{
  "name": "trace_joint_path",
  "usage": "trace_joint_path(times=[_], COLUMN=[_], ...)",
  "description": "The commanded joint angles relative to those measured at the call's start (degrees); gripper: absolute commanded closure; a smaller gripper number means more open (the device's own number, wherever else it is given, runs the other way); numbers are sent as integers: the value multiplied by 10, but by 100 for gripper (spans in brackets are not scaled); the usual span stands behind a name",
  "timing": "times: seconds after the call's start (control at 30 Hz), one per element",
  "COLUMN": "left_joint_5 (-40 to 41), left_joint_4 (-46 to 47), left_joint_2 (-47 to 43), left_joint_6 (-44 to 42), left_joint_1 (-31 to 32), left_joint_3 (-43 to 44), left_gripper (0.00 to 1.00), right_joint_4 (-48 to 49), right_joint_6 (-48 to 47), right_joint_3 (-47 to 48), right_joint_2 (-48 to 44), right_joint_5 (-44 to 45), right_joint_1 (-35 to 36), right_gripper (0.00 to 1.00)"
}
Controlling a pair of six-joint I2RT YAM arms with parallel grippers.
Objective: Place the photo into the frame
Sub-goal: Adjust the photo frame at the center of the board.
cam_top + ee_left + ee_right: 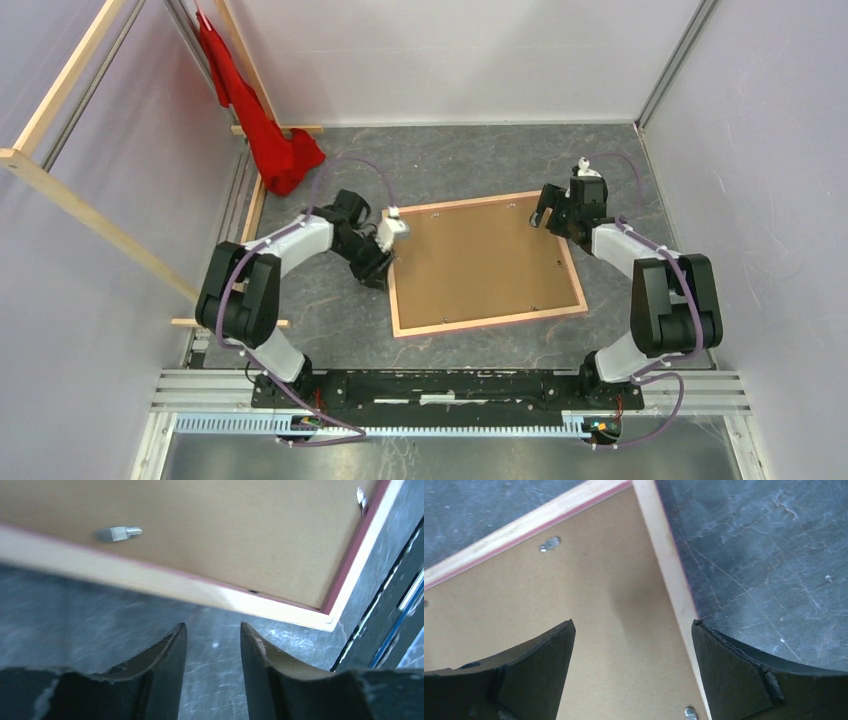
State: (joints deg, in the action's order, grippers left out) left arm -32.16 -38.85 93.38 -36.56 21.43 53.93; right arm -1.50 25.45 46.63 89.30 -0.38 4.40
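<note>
The frame [490,322] lies back up on the grey table, its pale wood-tan rails around a brown backing board [480,262] held by small metal clips. The photo is hidden. My left gripper [376,272] is open and empty, low over the table just outside the frame's left rail. In the left wrist view the gripper [214,630] faces that rail [150,575], a little apart from it. My right gripper [541,215] is open and empty over the frame's far right corner. In the right wrist view it [634,625] straddles the board [589,590] and the right rail [669,565].
A red cloth [260,120] hangs at the back left. Wooden bars [60,190] stand along the left wall. A metal rail [450,385] with the arm bases runs along the near edge. Metal clips [119,532] [550,543] stick up from the board.
</note>
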Motion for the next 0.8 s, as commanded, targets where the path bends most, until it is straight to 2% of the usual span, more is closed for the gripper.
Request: trace_joint_path(times=[0.0, 0.17, 0.27, 0.43, 0.77], left_joint_5=[-98, -116, -112, -109, -89], left_joint_4=[4, 34, 69, 81, 106], left_joint_2=[12, 53, 80, 135, 151], left_joint_6=[55, 129, 170, 198, 215], left_joint_1=[-104, -114, -113, -113, -113], left_joint_3=[64, 82, 77, 84, 80], left_gripper=[46, 34, 35, 42, 63], right_joint_4=[5, 40, 76, 125, 155], right_joint_6=[6, 21, 26, 39, 55], right_joint_3=[19, 18, 26, 64, 192], right_joint_2=[-44, -63, -53, 17, 196], right_joint_5=[0, -7, -37, -110, -184], right_joint_1=[14, 66, 121, 209, 327], right_gripper=[9, 19, 28, 38, 64])
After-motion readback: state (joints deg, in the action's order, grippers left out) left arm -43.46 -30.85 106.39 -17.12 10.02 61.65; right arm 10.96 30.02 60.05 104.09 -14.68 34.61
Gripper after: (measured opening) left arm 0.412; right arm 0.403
